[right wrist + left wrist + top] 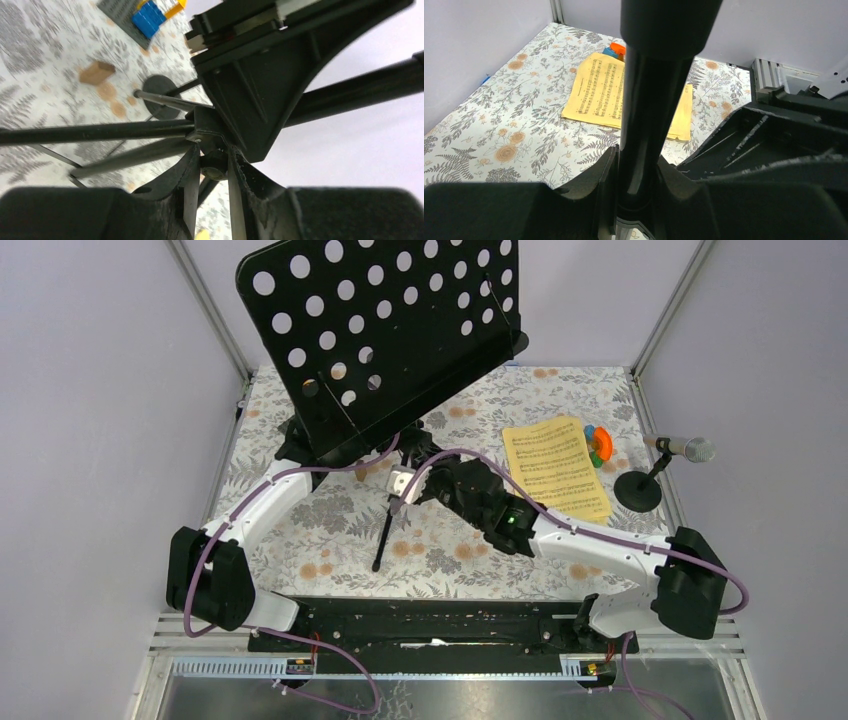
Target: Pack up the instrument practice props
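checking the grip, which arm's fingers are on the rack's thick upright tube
The left gripper: its fingers clamp the thick black tube of the music rack. The right gripper sits instead at the hub where the thin tripod legs meet.

The music rack (385, 340) stands on the desk (300, 530) just behind the left hand (636, 167) and right hand (211, 167). Sheet-music pages (556, 468) lie right of both, a toy (598, 445) just right of them and a microphone (685, 448) farther right.
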